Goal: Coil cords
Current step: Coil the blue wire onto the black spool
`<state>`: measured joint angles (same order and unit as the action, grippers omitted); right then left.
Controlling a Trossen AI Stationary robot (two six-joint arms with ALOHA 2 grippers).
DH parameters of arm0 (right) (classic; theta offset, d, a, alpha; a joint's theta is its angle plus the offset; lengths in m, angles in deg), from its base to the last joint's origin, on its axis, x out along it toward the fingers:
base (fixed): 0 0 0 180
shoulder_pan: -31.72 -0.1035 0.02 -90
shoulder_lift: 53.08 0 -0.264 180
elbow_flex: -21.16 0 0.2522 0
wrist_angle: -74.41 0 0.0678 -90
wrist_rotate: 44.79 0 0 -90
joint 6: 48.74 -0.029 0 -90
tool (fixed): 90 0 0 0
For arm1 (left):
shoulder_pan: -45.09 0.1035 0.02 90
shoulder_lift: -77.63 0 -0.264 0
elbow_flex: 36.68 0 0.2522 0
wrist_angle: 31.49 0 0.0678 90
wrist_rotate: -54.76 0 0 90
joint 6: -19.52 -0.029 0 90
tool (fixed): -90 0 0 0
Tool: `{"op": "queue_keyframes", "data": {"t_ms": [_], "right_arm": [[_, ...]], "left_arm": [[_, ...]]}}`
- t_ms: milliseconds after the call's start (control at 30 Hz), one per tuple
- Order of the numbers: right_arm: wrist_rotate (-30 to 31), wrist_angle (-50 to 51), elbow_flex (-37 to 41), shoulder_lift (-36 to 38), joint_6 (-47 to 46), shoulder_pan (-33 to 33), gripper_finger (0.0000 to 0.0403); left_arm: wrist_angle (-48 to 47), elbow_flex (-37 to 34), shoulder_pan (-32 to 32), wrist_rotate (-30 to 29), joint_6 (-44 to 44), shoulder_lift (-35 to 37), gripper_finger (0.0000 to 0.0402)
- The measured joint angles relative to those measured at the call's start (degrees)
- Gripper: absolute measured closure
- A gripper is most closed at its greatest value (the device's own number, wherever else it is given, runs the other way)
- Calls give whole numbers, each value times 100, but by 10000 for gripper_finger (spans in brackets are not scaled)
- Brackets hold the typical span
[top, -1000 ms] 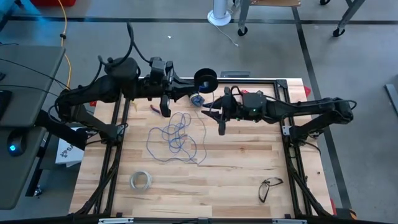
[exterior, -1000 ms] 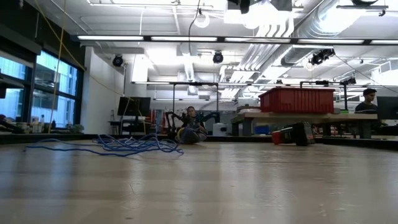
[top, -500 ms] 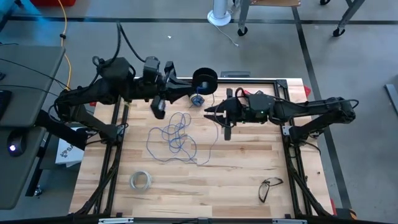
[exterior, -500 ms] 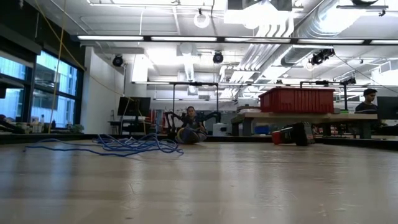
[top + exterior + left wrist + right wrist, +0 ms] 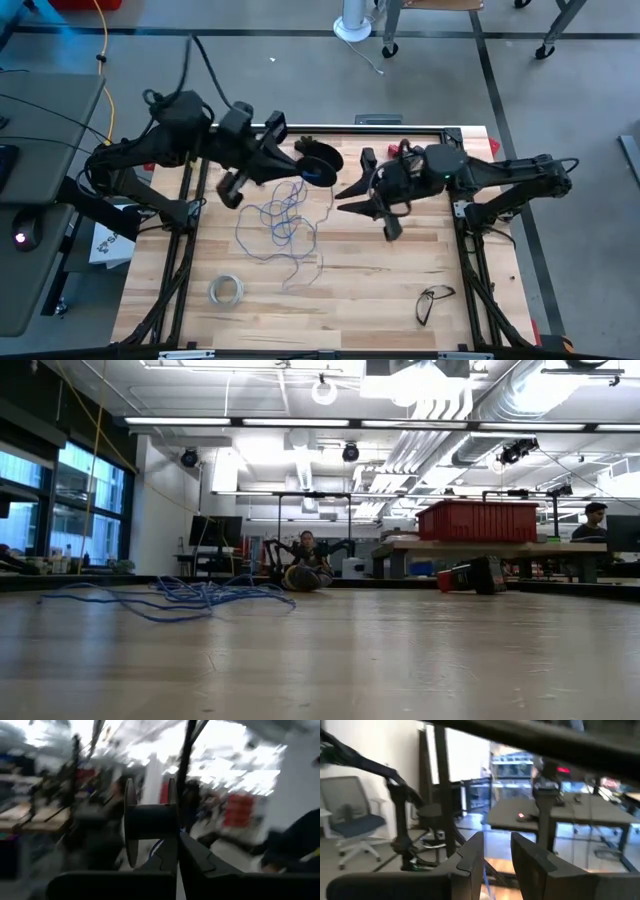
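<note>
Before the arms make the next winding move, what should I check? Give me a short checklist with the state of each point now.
1. Spool held by the left claw: ok; the left wrist view shows it at the fingertips.
2. Wire runs up to the spool: ok; a strand rises to it.
3. Right claw grips the wire: cannot tell; its fingers stand close together, with a thin blue line between them.
4. Loose wire free of knots: not ok; it lies in crossed loops on the table.
5. Tape ring and glasses clear of the wire: ok.
</note>
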<state>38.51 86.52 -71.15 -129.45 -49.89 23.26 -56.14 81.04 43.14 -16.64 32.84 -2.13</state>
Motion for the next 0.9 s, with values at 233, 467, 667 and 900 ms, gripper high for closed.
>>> {"op": "queue_keyframes", "data": {"t_ms": [233,467,667,900], "right_arm": [[72,1250,-1064,-2,600,60,313],[706,2892,-2214,0,1113,257,313],[821,3406,-2376,-49,1128,430,313],[1011,3497,-2369,-405,1341,517,313]], "left_arm": [[-1396,2,-222,-1396,-1046,99,401],[-3149,2,-730,-2719,-3141,81,401],[-3203,2,-998,-4204,-4863,-80,401],[-3221,2,-996,-4550,-5679,-338,401]]}}
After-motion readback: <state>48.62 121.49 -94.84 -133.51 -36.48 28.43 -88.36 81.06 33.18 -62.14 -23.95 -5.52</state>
